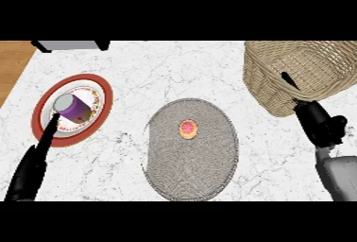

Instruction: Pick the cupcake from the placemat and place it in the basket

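Note:
A small cupcake with an orange rim and pink top sits near the middle of an oval grey placemat. A woven basket stands at the upper right. My right hand is beside the basket's near side, to the right of the placemat, holding nothing; one straight finger reaches up over the basket's wall. My left hand rests at the lower left, fingers straight, its tips over a plate, by the can on it. Both hands are apart from the cupcake.
A white plate with a red rim lies at the left, with a purple, grey-topped can on it. A wooden floor strip shows past the counter's left edge. A dark and grey object stands at the counter's far edge.

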